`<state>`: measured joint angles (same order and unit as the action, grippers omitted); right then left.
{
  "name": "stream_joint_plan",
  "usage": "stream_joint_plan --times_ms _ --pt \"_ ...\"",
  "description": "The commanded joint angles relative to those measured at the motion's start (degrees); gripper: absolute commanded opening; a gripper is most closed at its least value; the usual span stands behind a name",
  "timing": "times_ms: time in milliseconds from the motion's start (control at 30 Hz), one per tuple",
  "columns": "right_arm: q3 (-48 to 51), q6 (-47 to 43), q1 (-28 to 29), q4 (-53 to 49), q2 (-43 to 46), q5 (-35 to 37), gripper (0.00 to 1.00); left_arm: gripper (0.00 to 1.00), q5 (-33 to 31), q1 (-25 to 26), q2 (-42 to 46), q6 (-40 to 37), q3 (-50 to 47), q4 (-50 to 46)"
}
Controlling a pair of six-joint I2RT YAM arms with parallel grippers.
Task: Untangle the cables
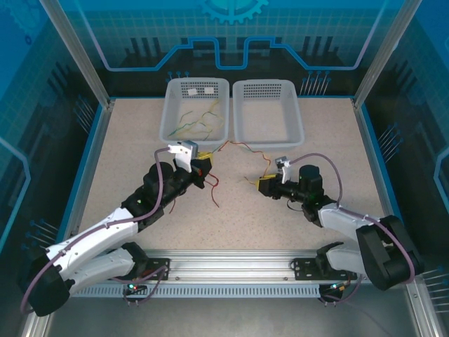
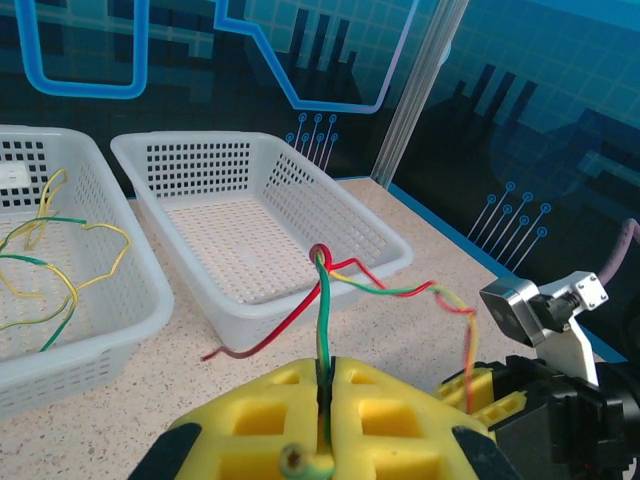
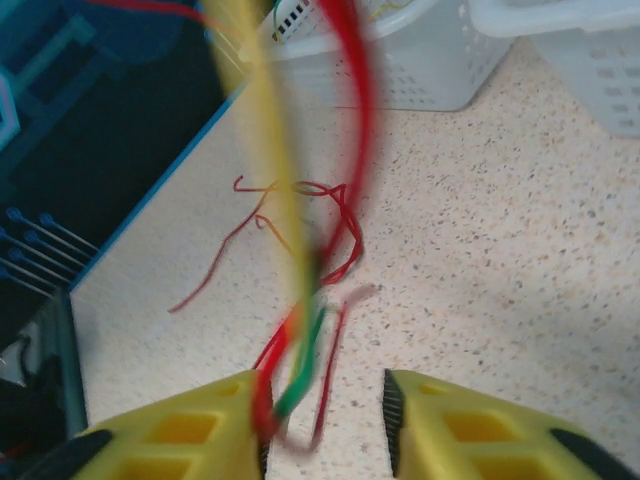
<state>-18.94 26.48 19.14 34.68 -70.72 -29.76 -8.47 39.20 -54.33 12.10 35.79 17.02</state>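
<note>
At the bench (image 1: 323, 140) rear, the left basket (image 1: 165, 112) holds cables (image 1: 198, 125) beside the right basket (image 1: 266, 116); more cables (image 1: 245, 148) lie before them.

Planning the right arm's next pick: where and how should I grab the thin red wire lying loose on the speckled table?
Probably grip the thin red wire at its straight free tail, from straight above, fingers across it. It lies flat on the speckled table, so a sideways approach would likely just push it; its other end is kinked into loops.
</note>
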Motion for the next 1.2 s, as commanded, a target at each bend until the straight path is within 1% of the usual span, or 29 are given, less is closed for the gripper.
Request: stream_joint_plan --times_ms 0,67,100,133,167,233,267,300,333,367,400,433,467,600,700,733,833,900,933,1033,1067,1133,1167 --pt "0.00 -0.63 1.00 4.21 0.10 2.42 0.23 0.00 0.92 -0.42 0.71 1.18 -0.36 1.97" --pt "-0.59 -1.46 1.24 2.96 0.54 2.71 0.17 0.00 0.77 -0.40 1.12 1.11 -0.68 2.00" --pt "-1.02 -1.68 1.25 1.73 0.83 3.11 0.18 0.00 0.57 -0.38 1.30 0.98 -0.80 1.99" --pt "-1.49 -1.98 1.24 0.73 1.06 3.13 0.24 0.00 0.37 -0.42 1.39 0.83 -0.96 1.97" --pt "-1.80 -2.41 1.32 -0.38 1.34 3.47 0.26 0.00 0.02 -0.37 1.50 0.84 -1.11 1.97" --pt "-1.56 -3.20 1.34 -0.54 1.90 3.64 0.15 0.00 -0.54 -0.37 1.83 0.76 -1.49 2.30" --pt "-1.50 -3.44 1.34 -0.63 1.99 3.83 0.13 0.00 -0.88 -0.40 2.01 0.74 -1.67 2.41" --pt "-1.88 -3.60 1.32 -1.31 1.91 3.57 0.19 0.00 -1.06 -0.39 2.16 0.73 -1.75 2.66" --pt "-2.35 -3.65 1.41 -2.22 1.62 3.22 0.34 0.00 -0.98 -0.37 2.27 0.66 -1.86 2.76" --pt "-2.96 -3.56 1.62 -2.96 1.22 2.99 0.51 0.00 -1.02 -0.35 2.33 0.66 -1.78 2.77" --pt "-3.25 -3.59 1.86 -3.20 0.63 2.95 0.59 0.00 -1.02 -0.40 2.38 0.56 -1.77 2.76" --pt "-3.30 -3.54 2.17 -3.02 -0.06 3.06 0.65 0.00 -0.96 -0.36 2.31 0.49 -1.78 2.78" --pt "-3.35 -3.31 2.39 -2.57 -0.75 3.01 0.68 0.00 -0.86 -0.43 2.20 0.35 -1.68 2.76" --pt "-3.31 -1.72 2.96 0.43 -3.16 2.89 0.66 0.00 -0.75 -0.43 2.12 0.46 -1.51 2.65" --pt "-3.45 -1.52 3.19 0.77 -3.40 2.95 0.60 0.00 -0.74 -0.38 2.37 0.73 -1.60 2.43" --pt "-3.51 -1.44 3.19 0.37 -3.23 3.16 0.59 0.00 -0.78 -0.42 2.51 0.73 -1.60 2.32" --pt "-3.18 -1.55 3.19 -1.27 -1.24 4.57 0.59 0.00 -1.02 -0.40 2.89 0.49 -1.71 2.12" --pt "-2.72 -1.72 3.19 -2.44 0.74 4.69 0.51 0.00 -1.32 -0.41 2.84 0.39 -1.78 1.97" --pt "-2.68 -1.82 3.19 -3.82 2.04 5.31 0.51 0.00 -1.54 -0.43 2.90 0.39 -1.85 1.95" --pt "-2.23 -2.06 3.12 -8.20 6.03 9.11 0.51 0.00 -1.58 -0.41 2.91 0.61 -2.03 2.18" --pt "-1.88 -2.23 2.91 -9.32 7.39 10.44 0.53 0.00 -1.51 -0.39 2.90 0.65 -2.08 2.43" --pt "-1.18 -2.23 2.04 -10.56 9.57 10.86 0.61 0.00 -1.56 -0.43 2.83 0.74 -2.21 2.81" --pt "-0.90 -2.09 1.73 -10.97 10.29 11.05 0.63 0.00 -1.55 -0.36 2.76 0.74 -2.22 2.91"
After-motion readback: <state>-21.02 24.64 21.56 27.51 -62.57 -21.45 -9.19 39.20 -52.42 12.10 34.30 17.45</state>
